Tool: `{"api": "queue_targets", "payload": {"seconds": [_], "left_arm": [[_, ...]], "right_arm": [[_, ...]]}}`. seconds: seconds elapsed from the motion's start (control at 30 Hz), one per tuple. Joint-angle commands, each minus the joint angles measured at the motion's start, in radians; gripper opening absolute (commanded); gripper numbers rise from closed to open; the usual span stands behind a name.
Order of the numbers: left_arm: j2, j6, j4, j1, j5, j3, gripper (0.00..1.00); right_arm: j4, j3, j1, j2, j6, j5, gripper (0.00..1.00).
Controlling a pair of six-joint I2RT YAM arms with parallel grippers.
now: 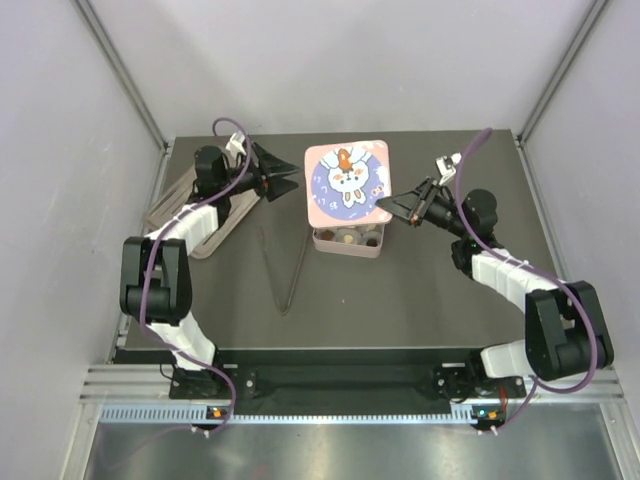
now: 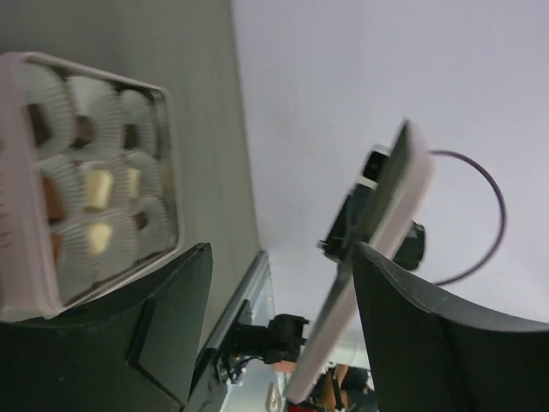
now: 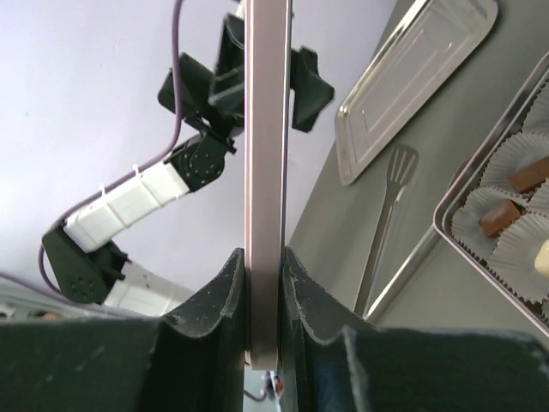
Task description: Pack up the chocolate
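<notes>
currently the chocolate (image 2: pixel 99 189) is seated in white paper cups (image 2: pixel 51 86) inside the square tin (image 1: pixel 347 253), which is set near the middle of the desk (image 1: pixel 400 300). the pink lid (image 1: pixel 347 180) is clamped at its edge by the right gripper (image 3: pixel 264 257) and is held tilted above the tin's far side. the left gripper (image 1: pixel 290 183) is spread apart with nothing held, just beside the lid's left edge. a metal tray (image 3: pixel 412 77) and tongs (image 1: pixel 285 270) are laid on the desk to the left of the tin.
</notes>
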Motion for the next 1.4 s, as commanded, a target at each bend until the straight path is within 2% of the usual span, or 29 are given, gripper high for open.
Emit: {"api": "queue_targets", "payload": {"seconds": [0.0, 0.17, 0.4, 0.53, 0.67, 1.37], "left_arm": [[-0.061, 0.349, -0.406, 0.029, -0.114, 0.058, 0.71], [-0.116, 0.523, -0.583, 0.040, -0.252, 0.069, 0.71], [-0.172, 0.600, -0.632, 0.040, -0.289, 0.038, 0.71], [-0.204, 0.617, -0.638, 0.040, -0.289, 0.021, 0.71], [-0.225, 0.629, -0.652, 0.040, -0.291, 0.018, 0.71], [-0.248, 0.640, -0.655, 0.038, -0.277, 0.017, 0.71]], "right_arm": [[0.152, -0.030, -0.004, 0.002, 0.057, 0.101, 0.00], [0.262, -0.061, 0.034, 0.089, 0.117, 0.236, 0.00], [0.377, -0.087, 0.106, 0.239, 0.172, 0.391, 0.00], [0.484, -0.081, 0.134, 0.349, 0.240, 0.414, 0.00], [0.503, -0.085, 0.139, 0.430, 0.251, 0.436, 0.00], [0.489, -0.148, 0.116, 0.508, 0.252, 0.407, 0.00]]}}
